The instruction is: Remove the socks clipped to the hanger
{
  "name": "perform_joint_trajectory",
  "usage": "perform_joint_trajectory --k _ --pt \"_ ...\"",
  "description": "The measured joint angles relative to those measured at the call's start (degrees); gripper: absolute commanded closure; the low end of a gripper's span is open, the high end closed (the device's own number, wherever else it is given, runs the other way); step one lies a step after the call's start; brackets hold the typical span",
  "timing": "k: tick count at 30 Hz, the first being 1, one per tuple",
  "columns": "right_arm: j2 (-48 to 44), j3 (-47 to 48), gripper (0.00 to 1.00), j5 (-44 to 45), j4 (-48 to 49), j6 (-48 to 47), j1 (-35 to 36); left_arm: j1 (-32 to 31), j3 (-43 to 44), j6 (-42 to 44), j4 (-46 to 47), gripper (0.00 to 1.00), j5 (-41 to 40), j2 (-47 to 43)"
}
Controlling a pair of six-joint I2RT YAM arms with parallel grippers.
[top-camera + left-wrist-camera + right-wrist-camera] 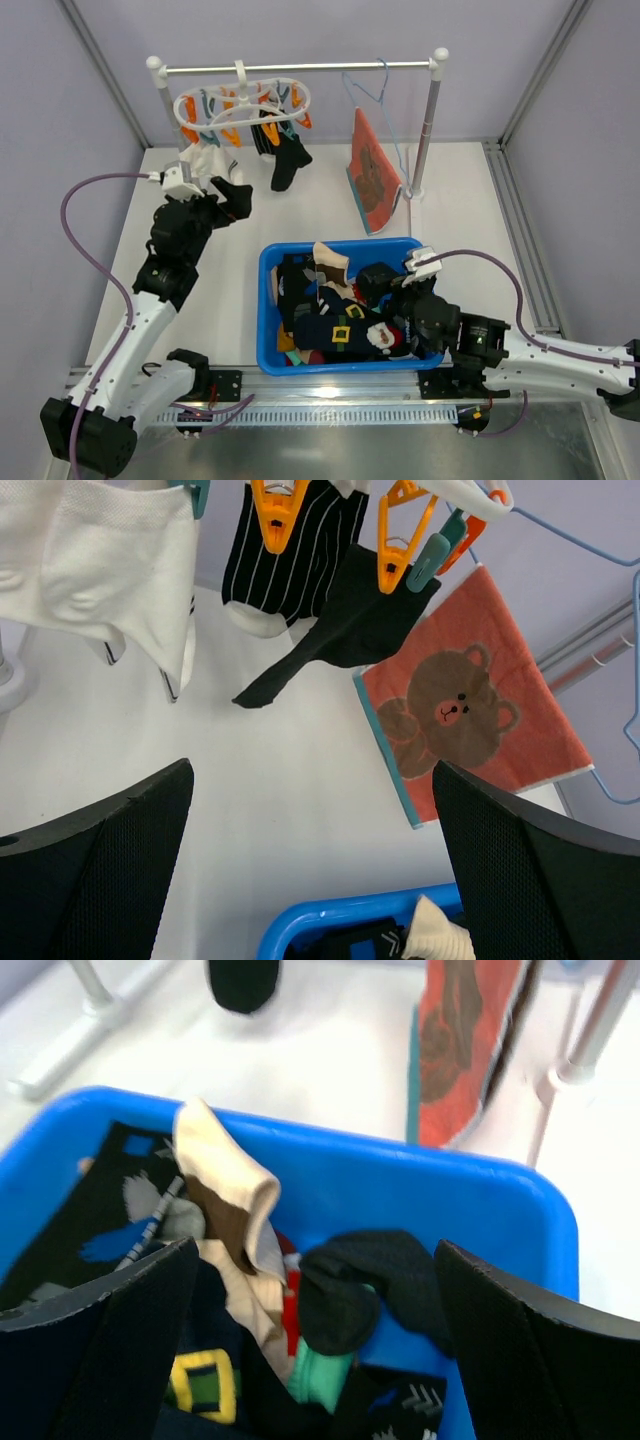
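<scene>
White desk [230, 290], pale purple walls, a rail [300, 67] across the top of the pic. The hanger [243, 100] hooks on the rail, upper left, w/ orange & teal pegs. On it the socks [287, 160] hang clipped: a white one, a stripy one, a black one. Left claw [315, 870] is near them, upper left, spread wide, nothing in it. Blue bin [265, 310] sits low in the middle, full of clothes. Right claw [315, 1350] is over the bin, spread wide too; a dark sock [360, 1285] lies in the bin below it. Orange bear cloth [372, 175] hangs right of the hanger.
</scene>
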Motion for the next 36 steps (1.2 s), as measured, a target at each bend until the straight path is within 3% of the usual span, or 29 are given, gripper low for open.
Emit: perform_joint_trajectory --k 6,13,20,27,36 --pt "2.99 -0.92 0.00 -9.18 16.09 -10.62 -3.52 0.00 0.02 -0.28 0.39 0.00 3.69 0.83" --pt "20.00 2.95 0.00 -31.43 29.86 -12.50 -20.70 0.00 0.02 -0.70 -0.02 0.01 5.81 2.51" --pt "38.40 15.02 0.00 -46.51 40.59 -13.09 -27.93 0.00 0.02 -0.44 -0.22 0.01 6.64 1.42" --pt "51.45 28.87 0.00 -54.62 44.46 -13.33 -30.93 0.00 0.02 0.31 -0.61 0.00 6.71 -0.66" --pt "68.26 41.48 0.00 -56.39 43.71 -13.57 -31.50 0.00 0.02 0.31 -1.33 0.01 6.78 -0.85"
